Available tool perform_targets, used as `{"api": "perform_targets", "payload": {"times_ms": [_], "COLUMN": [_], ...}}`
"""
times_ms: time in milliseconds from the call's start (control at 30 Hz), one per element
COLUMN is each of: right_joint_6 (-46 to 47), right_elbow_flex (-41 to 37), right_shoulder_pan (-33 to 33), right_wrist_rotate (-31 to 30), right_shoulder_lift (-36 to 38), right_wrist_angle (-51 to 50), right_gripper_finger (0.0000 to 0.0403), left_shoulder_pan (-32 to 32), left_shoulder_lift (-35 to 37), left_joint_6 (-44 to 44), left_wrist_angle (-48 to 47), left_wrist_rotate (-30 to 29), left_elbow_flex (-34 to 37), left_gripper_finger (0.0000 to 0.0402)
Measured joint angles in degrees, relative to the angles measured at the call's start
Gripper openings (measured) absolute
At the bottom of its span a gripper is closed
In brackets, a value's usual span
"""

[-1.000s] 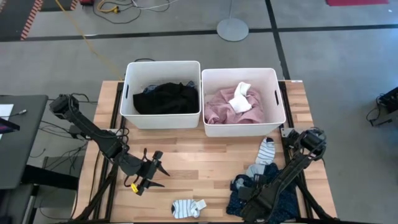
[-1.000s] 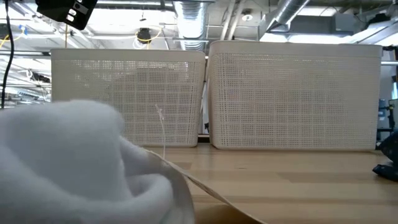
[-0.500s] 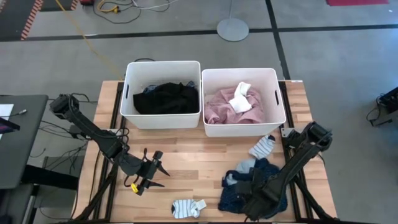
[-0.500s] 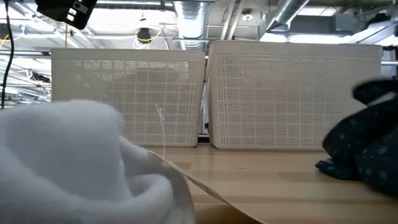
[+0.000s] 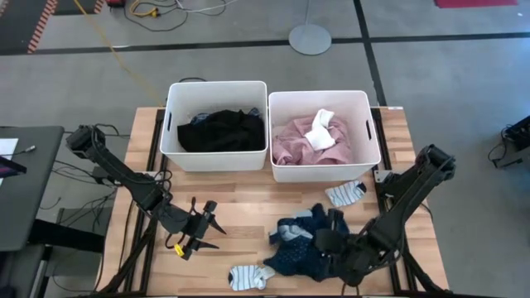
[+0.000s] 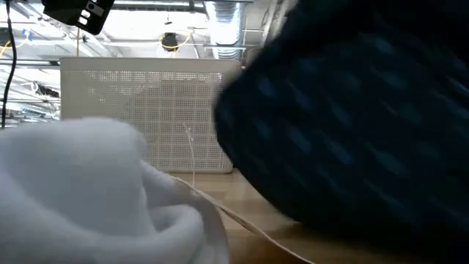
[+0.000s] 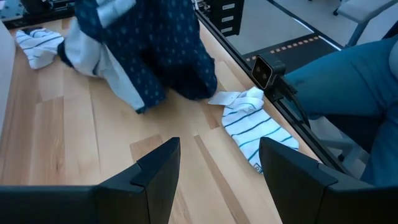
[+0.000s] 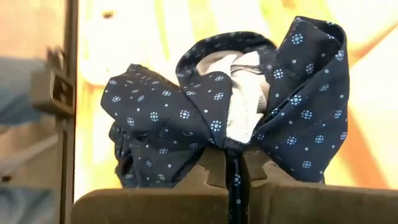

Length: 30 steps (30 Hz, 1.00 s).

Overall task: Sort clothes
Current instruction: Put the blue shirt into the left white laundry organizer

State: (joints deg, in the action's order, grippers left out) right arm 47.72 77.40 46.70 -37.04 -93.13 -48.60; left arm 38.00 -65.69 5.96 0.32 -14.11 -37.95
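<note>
My right gripper (image 5: 330,247) is shut on the navy dotted piece (image 5: 302,242), which it holds over the near middle of the table. In the low view the piece (image 6: 352,125) fills the right half. One striped sock (image 5: 251,276) lies flat by the near edge and another (image 5: 346,193) lies in front of the right bin. The left bin (image 5: 170,124) holds a black top (image 5: 219,130). The right bin (image 5: 374,132) holds a pink top (image 5: 294,149) with a white sock (image 5: 319,131) on it. My left gripper (image 5: 201,233) waits open at the near left. My right gripper pinches a bunched fold of the navy dotted piece (image 8: 234,167) between its two fingers, several layers together. The fingers slant down toward the table's left. The cloth bulges slack to both sides of the fingers, its pale lining (image 8: 242,115) showing. I cannot tell whether its lower end touches the table.
The two white bins stand side by side along the far edge. Bare wood (image 5: 248,199) lies between the bins and the grippers. A small camera (image 7: 264,71) sits at the near edge beside the striped sock (image 7: 255,124). A person's leg (image 7: 348,81) shows beyond that edge.
My right gripper has risen from the near right corner and swung toward the table's left, tipping up from a steep downward point. The navy dotted piece came with it: it lay spread on the table, and now hangs bunched and has shifted left.
</note>
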Motion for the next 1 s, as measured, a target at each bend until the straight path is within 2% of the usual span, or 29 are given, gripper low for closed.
{"api": "perform_targets", "payload": {"times_ms": [333, 533, 667, 1000], "right_joint_6": [-17.03, -31.87, -42.49, -68.14], "right_elbow_flex": [0.01, 0.03, 0.09, 0.09], "right_shoulder_pan": [-1.95, -3.41, -4.02, -6.77], "right_wrist_rotate": [-8.93, -13.69, -19.06, -25.13], "right_shoulder_lift": [6.50, 9.82, 12.26, 16.68], "right_wrist_angle": [7.68, 16.02, 21.59, 39.82], "right_gripper_finger": [0.0006, 0.0006, 0.0006, 0.0006], "left_shoulder_pan": [0.00, 0.00, 0.00, 0.02], "left_shoulder_lift": [0.00, 0.00, 0.00, 0.00], "left_joint_6": [0.07, 0.11, 0.22, 0.40], "left_wrist_angle": [-0.02, -0.74, -0.84, -0.85], "left_wrist_rotate": [0.00, -0.01, -0.11, -0.17], "left_elbow_flex": [0.00, 0.00, 0.00, 0.00], "left_gripper_finger": [0.0215, 0.0215, 0.0215, 0.0215]}}
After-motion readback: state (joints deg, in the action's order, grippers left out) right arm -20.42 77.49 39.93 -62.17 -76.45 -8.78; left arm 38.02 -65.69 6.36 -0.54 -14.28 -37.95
